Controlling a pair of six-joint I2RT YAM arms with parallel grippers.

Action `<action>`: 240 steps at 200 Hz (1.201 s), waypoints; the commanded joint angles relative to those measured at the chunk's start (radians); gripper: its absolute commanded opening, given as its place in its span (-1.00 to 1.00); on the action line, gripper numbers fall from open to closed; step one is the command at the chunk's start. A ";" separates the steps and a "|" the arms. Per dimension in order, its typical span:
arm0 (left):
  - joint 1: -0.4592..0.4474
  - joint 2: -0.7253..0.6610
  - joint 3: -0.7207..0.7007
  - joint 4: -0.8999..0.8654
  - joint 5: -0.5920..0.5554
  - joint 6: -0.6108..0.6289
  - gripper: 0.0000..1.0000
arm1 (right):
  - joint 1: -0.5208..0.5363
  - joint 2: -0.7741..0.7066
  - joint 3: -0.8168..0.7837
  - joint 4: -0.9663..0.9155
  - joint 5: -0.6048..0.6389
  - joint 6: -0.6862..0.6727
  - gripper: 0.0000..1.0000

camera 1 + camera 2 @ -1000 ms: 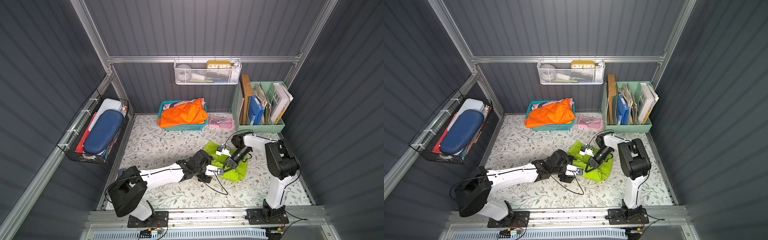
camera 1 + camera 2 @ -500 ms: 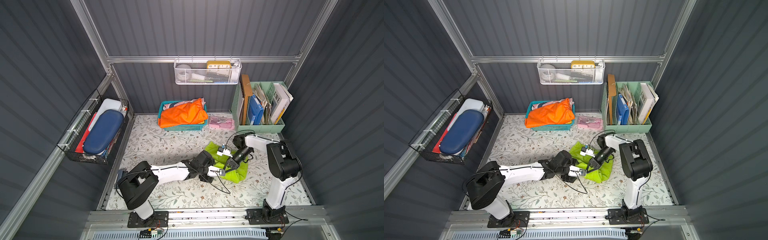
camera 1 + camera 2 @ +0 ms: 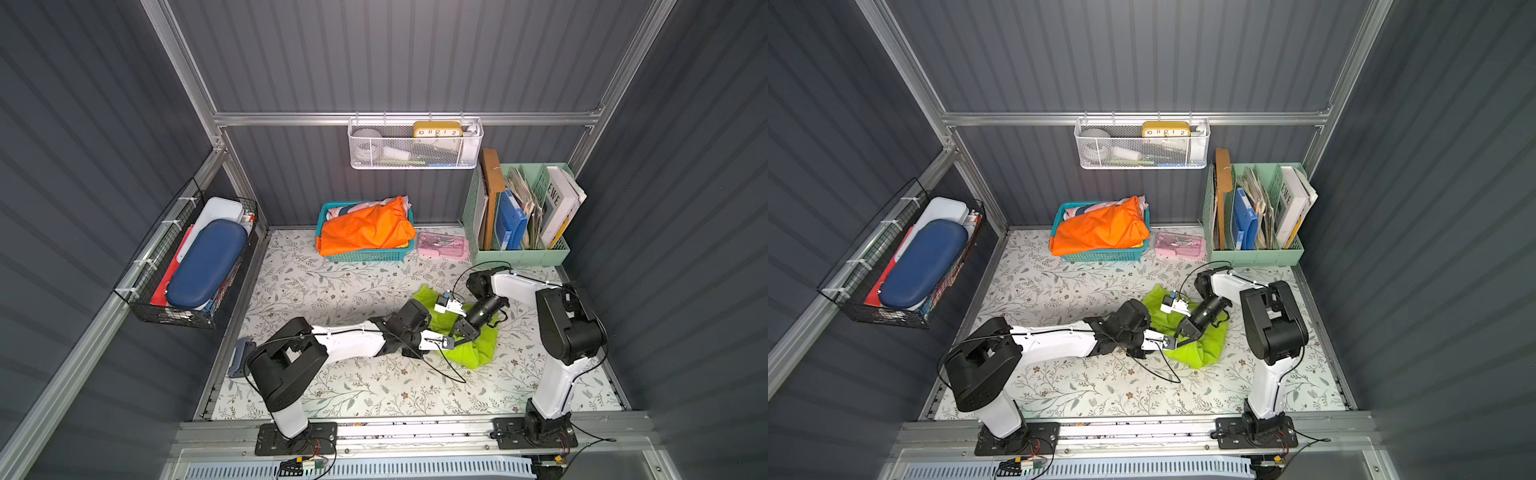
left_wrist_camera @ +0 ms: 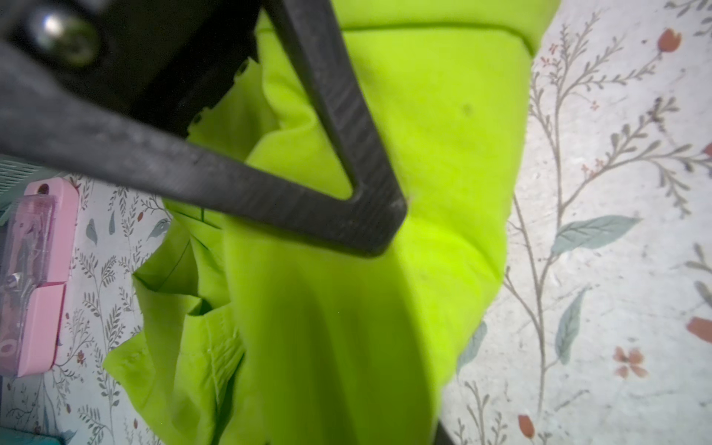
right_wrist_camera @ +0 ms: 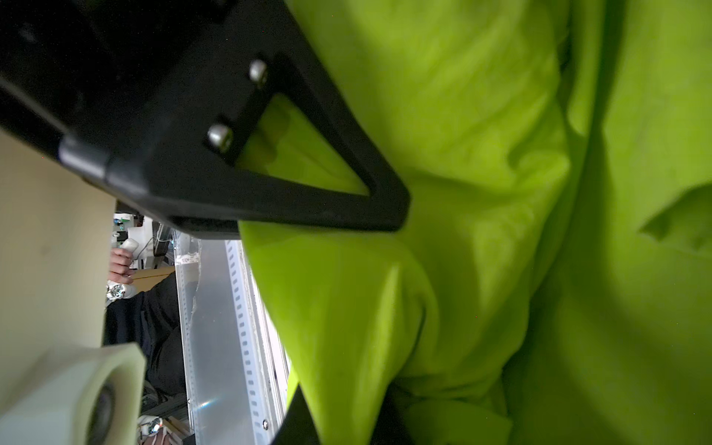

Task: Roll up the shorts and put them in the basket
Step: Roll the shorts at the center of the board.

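Note:
The lime-green shorts [image 3: 478, 347] [image 3: 1204, 347] lie bunched on the floral mat, right of centre in both top views. My left gripper [image 3: 451, 344] [image 3: 1173, 343] reaches in from the left to their near-left edge. It is shut on a fold of the shorts [image 4: 443, 115], which runs between its fingers [image 4: 370, 215] and hides the lower one. My right gripper [image 3: 461, 332] [image 3: 1185, 330] comes down from the far right and meets the left one. It is shut on another raised fold of the shorts [image 5: 481, 154] under its upper finger [image 5: 346, 208].
A teal basket [image 3: 365, 255] with an orange garment [image 3: 365, 228] stands at the back, a pink case [image 3: 442, 245] beside it. A green file rack [image 3: 519, 253] fills the back right corner. A wire basket [image 3: 187, 266] hangs on the left wall. A black cable [image 3: 449, 374] loops over the mat.
My left arm has reached further right to the shorts, and its gripper has gone from open to shut on the fabric. The right gripper has kept its hold and barely moved.

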 commanded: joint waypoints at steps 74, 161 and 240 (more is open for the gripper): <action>0.024 0.062 0.073 -0.222 0.010 -0.048 -0.67 | -0.097 -0.252 -0.130 0.293 0.000 0.152 -0.48; 0.095 0.049 0.153 -0.400 -0.031 -0.055 -0.67 | -0.143 -0.446 -0.260 0.560 0.213 0.278 -0.39; 0.175 0.157 0.480 -0.768 0.016 -0.129 -0.65 | -0.151 -0.746 -0.373 0.715 0.455 0.303 -0.35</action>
